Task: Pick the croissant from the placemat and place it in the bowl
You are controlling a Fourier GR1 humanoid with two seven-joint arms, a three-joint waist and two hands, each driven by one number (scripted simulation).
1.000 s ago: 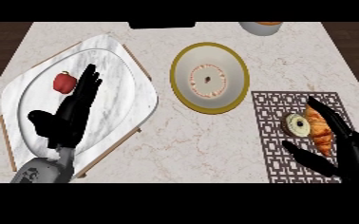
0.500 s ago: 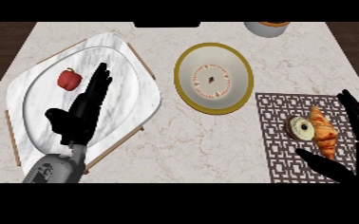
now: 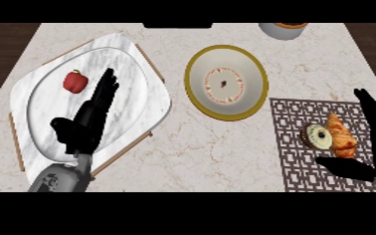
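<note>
Head view, my read of the current frame. The croissant (image 3: 340, 135) lies on the placemat (image 3: 294, 144) at the right side of the surface (image 3: 213, 154), long axis running roughly up and down the view. A small round pastry with a dark centre (image 3: 319, 135) sits just beside it on its left, touching or nearly so; I cannot tell which.

My right hand (image 3: 351, 168) is at the right edge, only partly in frame. One dark part shows below the croissant over the placemat's lower right, and a fingertip (image 3: 363, 98) shows above it near the edge. The two parts bracket the croissant with a wide gap between them; the hand is spread and has hold of nothing. I cannot see contact with the croissant.

My left hand (image 3: 84, 122) rests over the marble plate (image 3: 51, 89) on the left, fingers straight and pointing up the view, thumb out to the left, holding nothing. A red fruit (image 3: 75, 81) lies on that plate, just left of the fingertips.

The bowl (image 3: 226, 82), yellow-rimmed with a pale inside, stands centre, between plate and placemat and apart from both. A cup (image 3: 283, 29) is cut by the top edge.
</note>
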